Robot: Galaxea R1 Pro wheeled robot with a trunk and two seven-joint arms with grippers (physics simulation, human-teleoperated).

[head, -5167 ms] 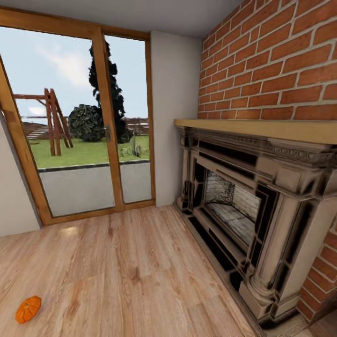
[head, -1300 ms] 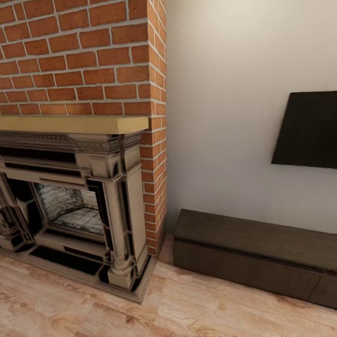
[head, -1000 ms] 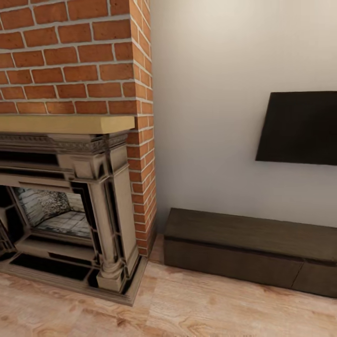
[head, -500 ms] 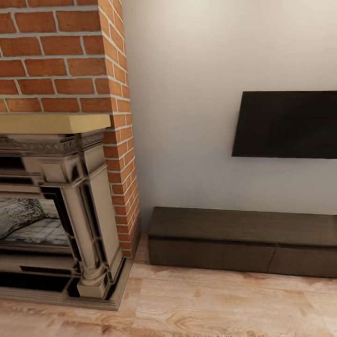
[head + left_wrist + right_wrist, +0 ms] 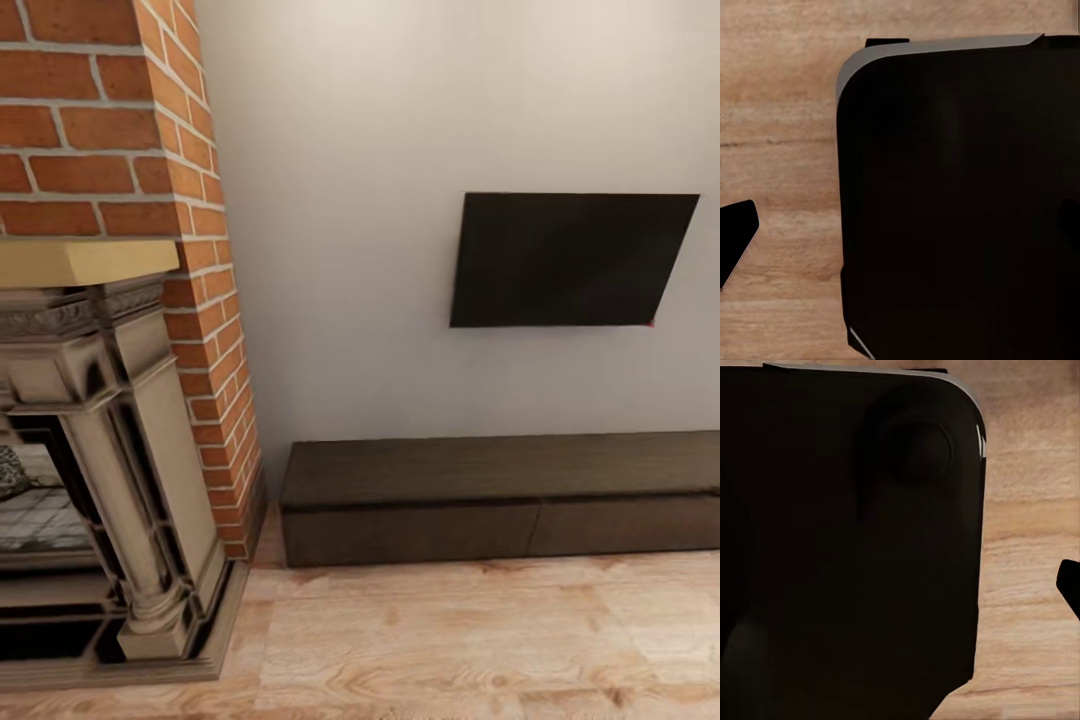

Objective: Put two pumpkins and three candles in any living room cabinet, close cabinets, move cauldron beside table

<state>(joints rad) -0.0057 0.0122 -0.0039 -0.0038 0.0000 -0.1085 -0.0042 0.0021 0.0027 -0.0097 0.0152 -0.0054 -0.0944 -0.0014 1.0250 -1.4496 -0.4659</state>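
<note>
The cabinet [image 5: 500, 482], long, low and dark brown, stands against the white wall under the black TV screen [image 5: 570, 260]. Its flat drawer fronts [image 5: 410, 535] sit flush and look shut. The pumpkins, candles, cauldron and table are out of view. In the left wrist view a dark sliver [image 5: 735, 240] at the picture's edge may be a fingertip, and a similar sliver [image 5: 1071, 589] appears in the right wrist view. Neither tells me whether the jaws stand open or shut. Both wrist cameras look down at a black rounded body [image 5: 960, 202] [image 5: 847, 547] over the wood floor.
A stone fireplace [image 5: 110, 470] with a wooden mantel [image 5: 80, 262] and a red brick chimney breast [image 5: 110, 150] juts out left of the cabinet. Light wood floor [image 5: 480, 640] stretches in front of the cabinet.
The camera has swung right: the fireplace has slid toward the left edge, and the cabinet and TV have come toward the middle. The pumpkin seen on the floor earlier has left the picture.
</note>
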